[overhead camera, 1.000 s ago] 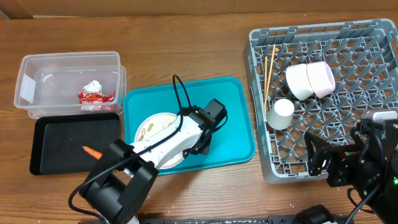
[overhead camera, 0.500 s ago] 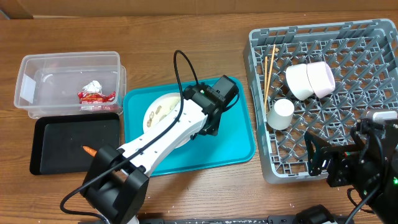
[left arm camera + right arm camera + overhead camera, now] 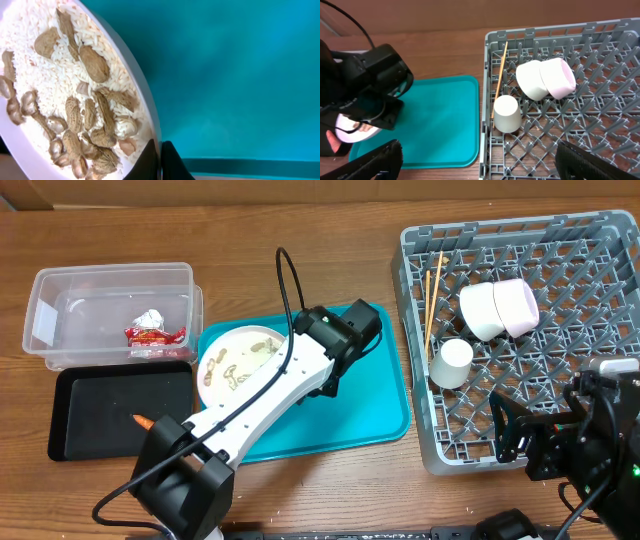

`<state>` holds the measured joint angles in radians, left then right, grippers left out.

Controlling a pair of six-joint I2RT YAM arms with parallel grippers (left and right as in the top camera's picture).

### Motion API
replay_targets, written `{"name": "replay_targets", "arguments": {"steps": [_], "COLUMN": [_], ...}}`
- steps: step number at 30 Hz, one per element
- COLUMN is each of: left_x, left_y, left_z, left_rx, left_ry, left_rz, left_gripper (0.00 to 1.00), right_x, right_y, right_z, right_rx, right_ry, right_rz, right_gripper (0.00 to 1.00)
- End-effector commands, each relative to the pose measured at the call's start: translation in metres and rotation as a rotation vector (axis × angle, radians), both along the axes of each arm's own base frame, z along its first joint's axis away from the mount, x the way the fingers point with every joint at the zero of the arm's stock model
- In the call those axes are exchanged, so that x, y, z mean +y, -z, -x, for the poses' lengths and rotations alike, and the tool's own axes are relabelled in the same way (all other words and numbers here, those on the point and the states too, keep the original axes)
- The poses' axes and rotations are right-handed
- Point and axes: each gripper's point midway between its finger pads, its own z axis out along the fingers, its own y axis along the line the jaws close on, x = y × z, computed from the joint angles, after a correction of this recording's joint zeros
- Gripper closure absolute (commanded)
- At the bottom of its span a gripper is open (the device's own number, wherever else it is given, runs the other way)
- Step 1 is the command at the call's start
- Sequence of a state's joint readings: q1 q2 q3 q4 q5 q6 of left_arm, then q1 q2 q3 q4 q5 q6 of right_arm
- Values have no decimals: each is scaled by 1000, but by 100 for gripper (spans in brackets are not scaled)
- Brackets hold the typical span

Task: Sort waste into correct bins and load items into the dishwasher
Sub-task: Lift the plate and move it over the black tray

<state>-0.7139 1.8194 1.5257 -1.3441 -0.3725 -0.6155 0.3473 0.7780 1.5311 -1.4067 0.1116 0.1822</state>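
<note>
My left gripper [image 3: 160, 162] is shut on the rim of the white plate [image 3: 215, 365], which carries tan peanut shells [image 3: 92, 125] and rice above the left end of the teal tray [image 3: 370, 395]; the plate also shows in the left wrist view [image 3: 30, 70]. The clear tub [image 3: 110, 310] holds the red wrapper [image 3: 152, 336] and the tissue ball [image 3: 150, 318]. The carrot [image 3: 147, 423] lies in the black tray [image 3: 90, 405]. The grey dish rack [image 3: 560, 280] holds two nested bowls [image 3: 497, 308], the cup [image 3: 452, 364] and the chopsticks [image 3: 433, 295]. My right gripper [image 3: 480, 162] is open over the rack's front left corner.
The wooden table [image 3: 300, 240] shows behind the tray and tub. The tub and black tray stand one behind the other at the left. The left arm's cable [image 3: 285, 290] loops above the teal tray.
My left gripper has carried the plate up off the teal tray and leftward, toward the tub and black tray. The right arm has not moved.
</note>
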Motion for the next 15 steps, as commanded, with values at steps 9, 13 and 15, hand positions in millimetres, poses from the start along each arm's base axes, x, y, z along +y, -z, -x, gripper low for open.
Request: {"name": "replay_targets", "arguments": {"steps": [9, 13, 15], "left_x": [61, 102, 122], "left_y": [-77, -87, -86], "left_z": [-3, -5, -6], "left_rx": [-218, -249, -261], "left_ry": [-260, -382, -446], "left_rz": [68, 74, 73], "left_gripper": [96, 96, 95], "right_x": [-2, -2, -2], "right_y": [-2, -2, -2], "right_z": [0, 0, 0], "right_rx": [-10, -10, -10], "right_ry": [6, 7, 7], "right_rz": [3, 3, 3], "right_gripper": [0, 0, 0]}}
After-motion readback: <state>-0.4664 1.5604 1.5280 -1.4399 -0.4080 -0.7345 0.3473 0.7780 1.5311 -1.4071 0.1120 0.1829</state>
